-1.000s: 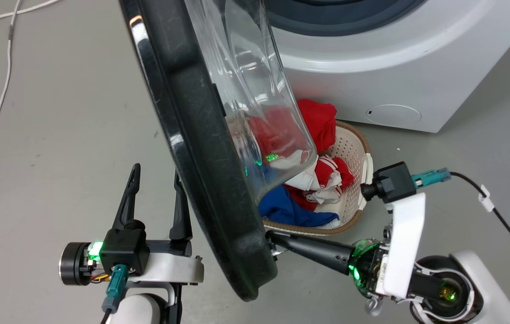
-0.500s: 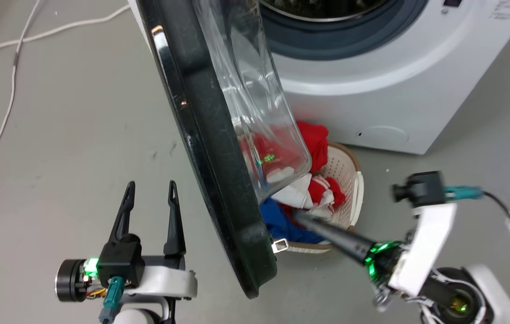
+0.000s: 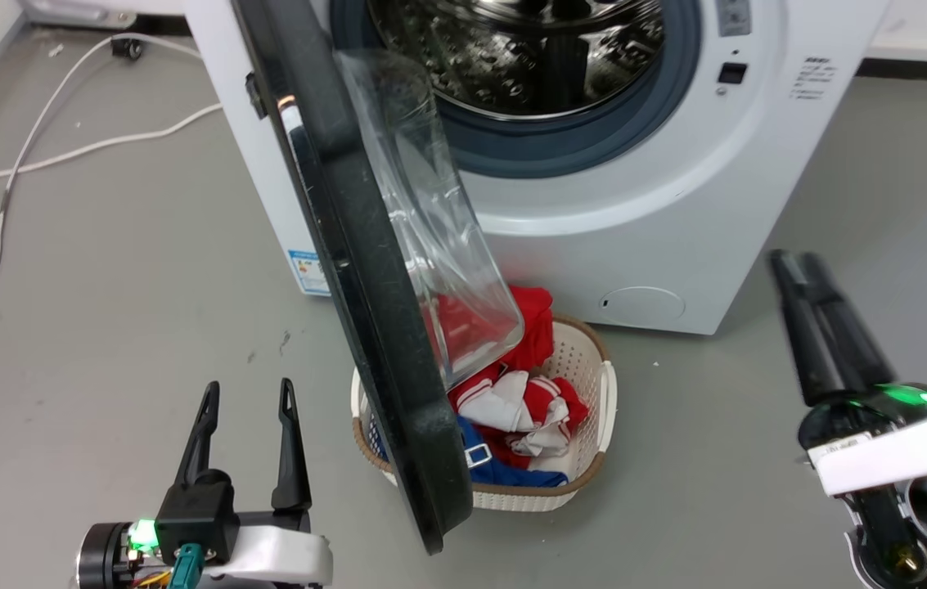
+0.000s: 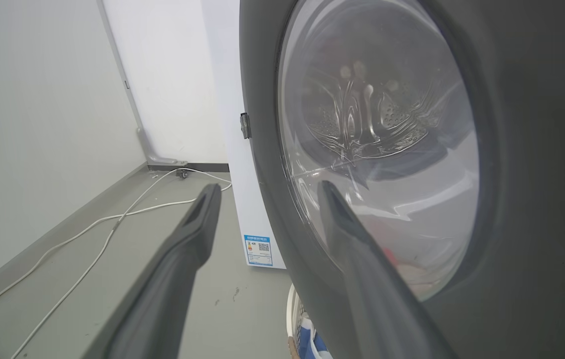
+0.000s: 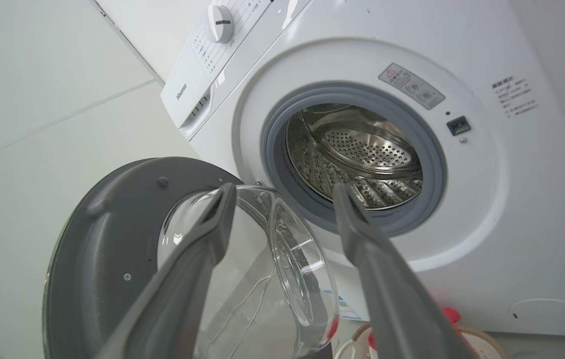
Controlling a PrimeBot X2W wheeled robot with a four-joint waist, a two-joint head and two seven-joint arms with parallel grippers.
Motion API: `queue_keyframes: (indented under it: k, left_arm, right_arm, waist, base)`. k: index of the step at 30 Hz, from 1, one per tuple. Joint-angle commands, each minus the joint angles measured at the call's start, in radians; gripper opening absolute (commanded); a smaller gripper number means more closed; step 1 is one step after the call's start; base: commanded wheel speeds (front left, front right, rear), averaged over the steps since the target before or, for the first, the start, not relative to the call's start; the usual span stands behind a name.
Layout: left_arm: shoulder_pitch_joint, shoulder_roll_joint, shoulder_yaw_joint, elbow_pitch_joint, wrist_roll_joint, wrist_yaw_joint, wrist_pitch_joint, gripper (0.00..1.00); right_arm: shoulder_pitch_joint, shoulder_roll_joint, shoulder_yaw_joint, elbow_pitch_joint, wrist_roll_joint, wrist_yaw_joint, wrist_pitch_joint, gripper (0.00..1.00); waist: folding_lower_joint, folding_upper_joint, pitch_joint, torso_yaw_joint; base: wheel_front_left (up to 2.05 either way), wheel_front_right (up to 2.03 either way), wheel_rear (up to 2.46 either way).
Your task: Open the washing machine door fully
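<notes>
The white washing machine (image 3: 635,237) stands at the top of the head view, its steel drum (image 3: 528,49) exposed. The washing machine door (image 3: 373,311), black-rimmed with a clear glass bowl (image 3: 438,245), hangs swung out, edge-on towards me. My left gripper (image 3: 246,393) is open, low on the left, just outside the door and apart from it. In the left wrist view the left gripper (image 4: 267,189) faces the door's outer face (image 4: 536,149). My right gripper (image 3: 794,260) is far right, well clear of the door. In the right wrist view the right gripper (image 5: 283,190) is open, with the door's inner side (image 5: 112,224) and the drum (image 5: 362,154) beyond.
A white laundry basket (image 3: 586,352) with red, white and blue clothes sits on the floor under the door. White cables (image 3: 5,204) trail over the grey floor at the left. A blue label (image 3: 308,272) and a round cap (image 3: 641,303) mark the machine's lower front.
The head camera has risen and pulled back, bringing the drum into view. My right gripper has left the door's lower inner rim and swung out to the right. The left gripper has hardly moved.
</notes>
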Motion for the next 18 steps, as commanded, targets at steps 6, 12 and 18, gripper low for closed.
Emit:
queue_keyframes:
  k: [6, 12, 18]
  left_arm:
    - [0.035, 0.001, 0.016, -0.006, 0.008, -0.006, -0.003, 1.00]
    - [0.049, 0.001, 0.021, -0.007, 0.009, -0.008, -0.002, 1.00]
    - [0.055, 0.000, 0.025, -0.003, 0.010, -0.010, -0.003, 1.00]
  right_arm:
    - [0.030, -0.029, -0.038, 0.109, -0.306, 0.003, -0.194, 1.00]
    - [0.060, 0.043, -0.155, 0.103, -0.580, 0.003, -0.206, 1.00]
    - [0.128, 0.116, -0.223, 0.074, -0.728, 0.002, -0.206, 1.00]
  waist:
    - [0.0002, 0.0000, -0.035, -0.033]
    - [0.0002, 0.0000, -0.047, -0.054]
    - [0.0002, 0.0000, -0.059, -0.066]
  base:
    - [0.00, 0.00, 0.00]
    - [0.00, 0.00, 0.00]
    - [0.00, 0.00, 0.00]
